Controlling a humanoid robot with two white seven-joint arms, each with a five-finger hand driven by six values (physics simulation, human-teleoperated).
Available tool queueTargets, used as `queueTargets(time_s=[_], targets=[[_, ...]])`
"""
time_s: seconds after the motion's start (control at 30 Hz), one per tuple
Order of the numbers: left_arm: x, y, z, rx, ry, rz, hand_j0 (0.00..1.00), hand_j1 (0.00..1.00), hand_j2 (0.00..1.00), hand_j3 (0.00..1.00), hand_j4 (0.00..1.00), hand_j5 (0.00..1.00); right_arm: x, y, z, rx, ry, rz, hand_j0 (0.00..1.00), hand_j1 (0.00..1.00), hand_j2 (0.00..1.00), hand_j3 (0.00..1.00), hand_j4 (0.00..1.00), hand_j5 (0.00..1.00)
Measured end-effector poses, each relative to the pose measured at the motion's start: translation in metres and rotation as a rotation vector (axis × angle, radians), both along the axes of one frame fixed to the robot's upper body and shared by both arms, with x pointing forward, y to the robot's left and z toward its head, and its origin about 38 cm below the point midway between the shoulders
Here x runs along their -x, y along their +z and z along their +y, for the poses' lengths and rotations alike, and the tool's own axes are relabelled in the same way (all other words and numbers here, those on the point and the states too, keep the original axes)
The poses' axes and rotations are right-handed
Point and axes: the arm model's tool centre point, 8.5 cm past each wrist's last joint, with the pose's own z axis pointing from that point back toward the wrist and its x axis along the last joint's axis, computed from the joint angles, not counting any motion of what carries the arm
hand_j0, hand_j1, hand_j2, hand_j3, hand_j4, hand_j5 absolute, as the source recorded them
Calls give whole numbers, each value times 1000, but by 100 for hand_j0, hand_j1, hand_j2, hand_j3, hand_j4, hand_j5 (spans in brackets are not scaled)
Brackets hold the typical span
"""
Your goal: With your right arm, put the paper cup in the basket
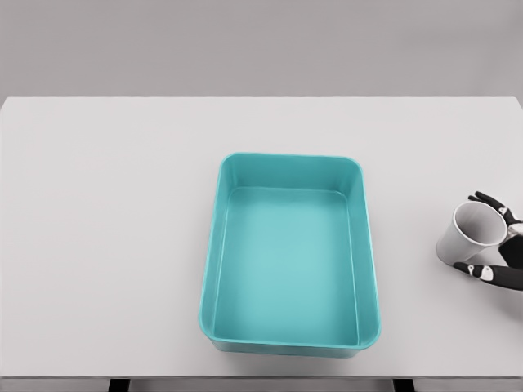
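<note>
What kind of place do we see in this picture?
Probably a simulated test bench, not a real room: a plain white table against a bare grey backdrop, holding only a teal basket, with the robot's right hand around a paper cup.

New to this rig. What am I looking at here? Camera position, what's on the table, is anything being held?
This is a simulator render, not a real photo. The single picture comes from a camera on a humanoid robot's head, looking down at a white table. In the middle sits a teal basket, really a shallow rectangular tub, with nothing inside. At the right edge you see the robot's right hand, with dark fingers, wrapped around a white paper cup. The cup is tilted, its open mouth facing up and toward the camera, and it is well right of the basket, not yet over it. The left arm does not show at all.
</note>
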Motion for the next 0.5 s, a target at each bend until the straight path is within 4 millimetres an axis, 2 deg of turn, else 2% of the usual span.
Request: queueTargets(time_s=[0.07, 0.1, 0.13, 0.47, 0.5], targets=[[0, 0, 0, 0, 0, 0, 100, 100, 100, 100, 100, 100, 0, 1, 1, 5, 4, -1, 85, 85, 85, 85, 85, 85], [0, 0, 0, 0, 0, 0, 100, 100, 100, 100, 100, 100, -1, 1, 1, 8, 12, -2, 76, 76, 76, 76, 76, 76], [0, 0, 0, 0, 0, 0, 100, 100, 100, 100, 100, 100, 0, 1, 2, 10, 25, -2, 74, 74, 74, 74, 74, 74], [0, 0, 0, 0, 0, 0, 100, 100, 100, 100, 100, 100, 1, 0, 8, 7, 61, -8, 59, 59, 59, 59, 59, 59], [0, 0, 0, 0, 0, 0, 100, 100, 100, 100, 100, 100, 1, 1, 8, 10, 66, -13, 54, 54, 54, 54, 54, 54]])
